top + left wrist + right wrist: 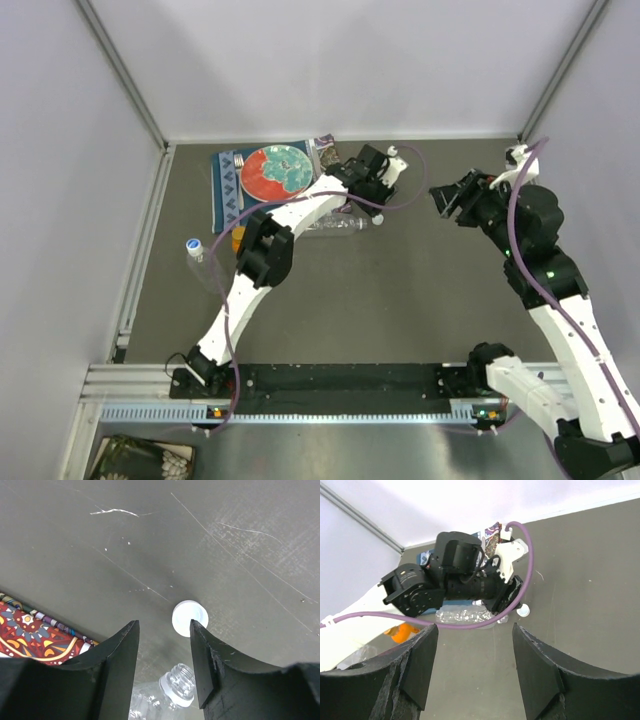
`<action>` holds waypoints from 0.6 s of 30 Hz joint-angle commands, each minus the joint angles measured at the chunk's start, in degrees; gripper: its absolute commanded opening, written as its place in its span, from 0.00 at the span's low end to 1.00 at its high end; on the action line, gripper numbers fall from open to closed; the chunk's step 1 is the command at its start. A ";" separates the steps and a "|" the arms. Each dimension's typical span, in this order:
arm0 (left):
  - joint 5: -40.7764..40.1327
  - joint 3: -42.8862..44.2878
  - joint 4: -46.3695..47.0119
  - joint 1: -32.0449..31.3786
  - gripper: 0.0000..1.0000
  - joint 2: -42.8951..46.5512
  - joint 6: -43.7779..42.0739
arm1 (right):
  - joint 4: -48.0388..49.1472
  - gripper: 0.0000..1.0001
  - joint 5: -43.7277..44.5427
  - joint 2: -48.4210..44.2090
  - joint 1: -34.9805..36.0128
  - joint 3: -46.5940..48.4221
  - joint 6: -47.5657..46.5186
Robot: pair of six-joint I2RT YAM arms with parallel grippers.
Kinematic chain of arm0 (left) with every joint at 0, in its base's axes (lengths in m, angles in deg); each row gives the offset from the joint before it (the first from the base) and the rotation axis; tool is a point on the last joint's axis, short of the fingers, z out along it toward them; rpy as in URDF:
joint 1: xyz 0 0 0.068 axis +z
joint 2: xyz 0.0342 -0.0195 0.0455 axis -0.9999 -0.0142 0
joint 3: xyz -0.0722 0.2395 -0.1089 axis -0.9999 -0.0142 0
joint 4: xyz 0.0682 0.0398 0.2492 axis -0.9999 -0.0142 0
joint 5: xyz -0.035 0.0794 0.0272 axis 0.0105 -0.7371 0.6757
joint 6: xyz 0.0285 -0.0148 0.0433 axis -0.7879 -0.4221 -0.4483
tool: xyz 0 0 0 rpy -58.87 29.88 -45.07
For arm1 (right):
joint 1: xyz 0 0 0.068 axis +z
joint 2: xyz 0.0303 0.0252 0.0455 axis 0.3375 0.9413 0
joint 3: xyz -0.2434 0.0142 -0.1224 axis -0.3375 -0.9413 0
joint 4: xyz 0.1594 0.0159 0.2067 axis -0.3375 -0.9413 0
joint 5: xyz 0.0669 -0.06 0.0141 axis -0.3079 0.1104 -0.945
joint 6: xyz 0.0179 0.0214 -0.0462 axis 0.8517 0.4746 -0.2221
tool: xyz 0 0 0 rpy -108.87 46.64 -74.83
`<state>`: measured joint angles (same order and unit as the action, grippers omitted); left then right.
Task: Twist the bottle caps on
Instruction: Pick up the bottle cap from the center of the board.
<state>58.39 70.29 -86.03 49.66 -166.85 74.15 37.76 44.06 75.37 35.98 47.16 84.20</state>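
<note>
Left pincer [164,627] half-spread, empty, low over the table [150,540]. White cap [189,617] lies flat at 1 o'clock off the gap, by its right finger. Uncapped clear bottle [176,682] lies at 6 o'clock. Right pincer [474,630] wide, empty, well apart; left arm nearer.

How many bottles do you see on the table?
3. A clear bottle stands at the left; an orange bottle is just right of it, partly hidden; a second clear bottle lies further right, under the left arm. More could be hidden.
</note>
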 commanded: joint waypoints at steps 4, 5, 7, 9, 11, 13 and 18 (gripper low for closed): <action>-1.01 0.29 4.59 -0.20 0.50 -1.38 1.61 | 4.57 0.63 -1.39 -3.62 -0.34 -1.64 0.58; -1.01 0.20 4.68 -0.20 0.50 -1.38 1.61 | 4.57 0.62 -1.74 -3.71 -0.43 -1.73 0.66; -1.10 0.37 4.86 -0.20 0.50 -1.99 1.52 | 4.57 0.63 -2.00 -3.62 -0.26 -1.91 0.75; -0.93 0.29 4.86 -0.20 0.50 -2.43 1.70 | 4.57 0.62 -2.36 -3.45 -0.34 -2.08 0.75; -1.10 0.29 4.86 -0.20 0.50 -2.70 1.88 | 4.57 0.63 -2.53 -3.45 -0.34 -2.17 0.75; -1.19 0.37 4.86 -0.20 0.51 -3.05 1.88 | 4.57 0.63 -2.62 -3.45 -0.34 -2.17 0.75; -0.57 2.38 3.46 -0.29 0.52 -4.89 1.79 | 4.66 0.63 -2.88 -3.45 -0.34 -2.26 0.84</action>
<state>57.63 70.20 -83.37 49.66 -170.04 75.51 39.81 41.98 72.28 35.98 44.84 84.68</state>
